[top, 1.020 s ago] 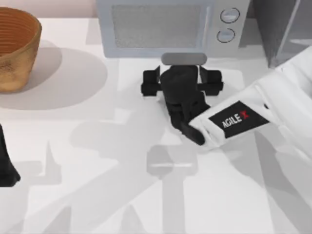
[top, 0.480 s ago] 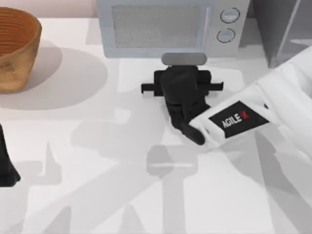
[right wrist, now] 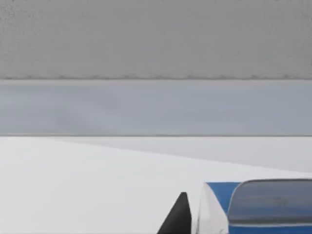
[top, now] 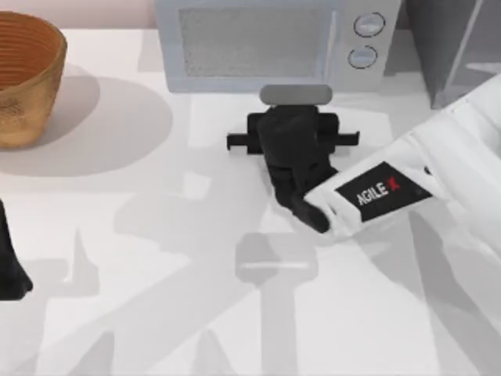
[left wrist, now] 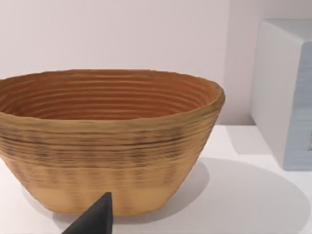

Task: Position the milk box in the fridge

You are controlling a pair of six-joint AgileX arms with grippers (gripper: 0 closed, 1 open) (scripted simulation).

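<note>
- A white table [top: 141, 235] is seen from above, crossed by soft grey shadows of the arms; a pale pinkish wall [left wrist: 122, 34] stands behind it.
- At the far edge, near the middle, a light grey microwave [top: 266, 43] with a mesh window and two round knobs is set.
- At the far right, part of the dark grey fridge [top: 454, 47] with its pale frame is visible, just beside the microwave.
- At the far left, a woven brown basket [top: 23, 78] is placed; in the left wrist view it is seen close up with the microwave's side beyond it.
- The left gripper [top: 12, 270] is parked at the left edge of the table, well apart from everything else; whether its fingers are apart or together cannot be told.
- The right gripper [top: 291, 141] is held low just in front of the microwave, its white arm reaching in from the right.
- The right gripper's fingers are drawn in toward the middle; a dark fingertip [right wrist: 178, 217] is seen just beside the milk box [right wrist: 243, 207], but a firm grip on it cannot be confirmed.
- The milk box is located under the right gripper, near the microwave's front and outside the fridge; a corner with a blue top and white side is shown in the right wrist view.
- Which way the milk box's long axis runs cannot be told from what is visible.
</note>
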